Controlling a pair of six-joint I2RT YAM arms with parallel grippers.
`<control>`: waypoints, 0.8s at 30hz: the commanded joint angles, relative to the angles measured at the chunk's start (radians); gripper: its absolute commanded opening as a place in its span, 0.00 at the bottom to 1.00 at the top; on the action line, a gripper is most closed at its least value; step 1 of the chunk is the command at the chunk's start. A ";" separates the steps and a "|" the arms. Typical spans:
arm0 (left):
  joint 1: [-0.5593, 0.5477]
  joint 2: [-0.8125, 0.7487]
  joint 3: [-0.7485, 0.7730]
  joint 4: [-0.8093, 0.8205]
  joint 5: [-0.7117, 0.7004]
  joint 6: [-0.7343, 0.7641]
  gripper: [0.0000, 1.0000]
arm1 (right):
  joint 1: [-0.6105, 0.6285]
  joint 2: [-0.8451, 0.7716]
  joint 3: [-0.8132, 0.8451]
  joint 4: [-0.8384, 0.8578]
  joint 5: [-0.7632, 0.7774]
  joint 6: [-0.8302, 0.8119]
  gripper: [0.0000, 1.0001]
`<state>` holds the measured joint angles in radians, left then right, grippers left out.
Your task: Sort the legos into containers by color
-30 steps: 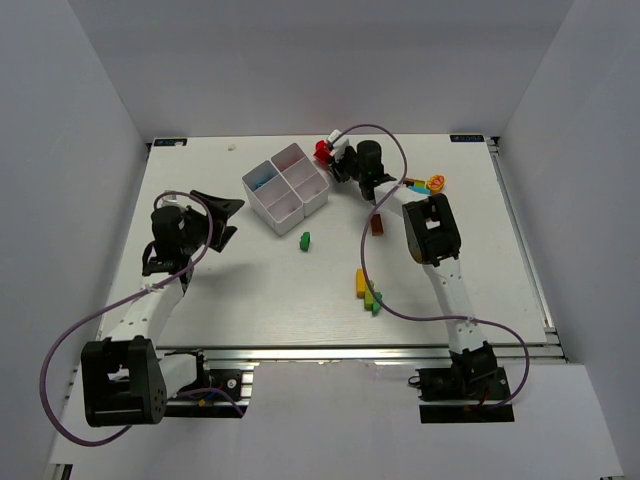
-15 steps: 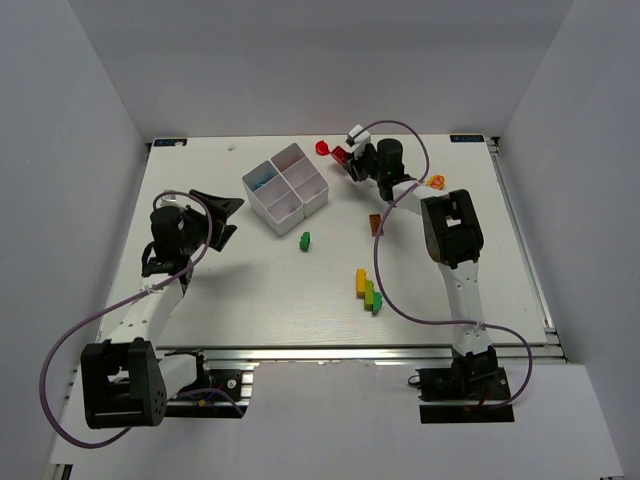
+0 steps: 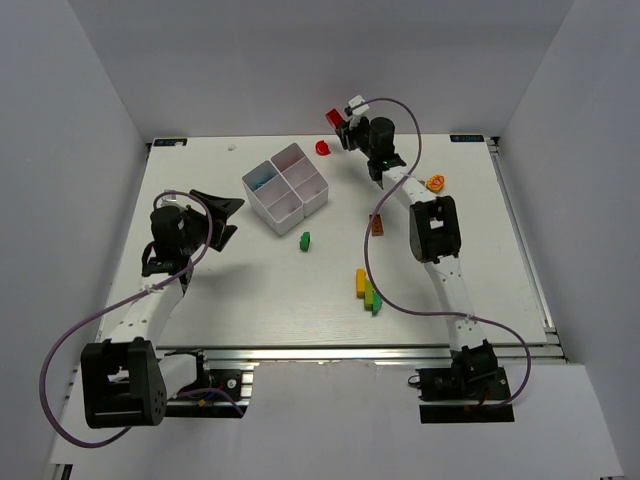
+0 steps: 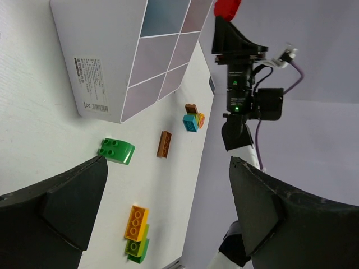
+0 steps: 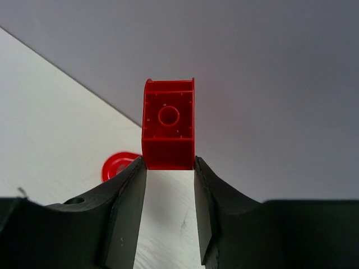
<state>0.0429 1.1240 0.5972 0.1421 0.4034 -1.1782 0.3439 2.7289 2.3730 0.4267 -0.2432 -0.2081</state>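
Right gripper pinches a red brick by its lower edge, one finger on each side wall, hollow underside facing the wrist camera. The brick is held high off the table, at 12 o'clock by the far edge. That height is probably for clearing the tray wall on the way over.

White six-compartment tray sits at 11 o'clock from table centre, at about 8 o'clock from the held brick and near it. One compartment looks bluish; its contents are too small to tell.

A red round piece lies on the table just below the gripper, between it and the tray. It likely goes in the same compartment later.

Left gripper has its jaws spread wide and holds nothing. It is parked at 9 o'clock of the tray, apparently waiting out of the way.

Loose pieces not yet sorted:
- green brick, at 5 o'clock of the tray
- brown brick, near centre-right
- yellow-and-green stack, at 5 o'clock of centre
- orange-and-blue cluster, at 2 o'clock

Step in hand: carry the red brick to a tray compartment. Most of the sorting remains.
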 commanded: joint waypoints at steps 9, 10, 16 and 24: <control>0.005 0.046 0.027 0.025 0.017 0.005 0.98 | 0.001 0.063 0.005 -0.029 0.076 -0.088 0.00; 0.005 0.049 0.030 0.028 0.017 0.006 0.98 | 0.003 0.068 0.009 -0.031 0.071 -0.093 0.00; 0.005 0.053 0.033 0.021 0.012 0.008 0.98 | 0.007 0.066 0.019 -0.068 0.094 -0.122 0.00; 0.006 0.031 0.050 -0.008 -0.020 0.028 0.98 | 0.021 0.061 0.015 -0.118 0.120 -0.169 0.00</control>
<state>0.0433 1.1866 0.5999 0.1390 0.4030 -1.1740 0.3546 2.7953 2.3573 0.3107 -0.1474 -0.3405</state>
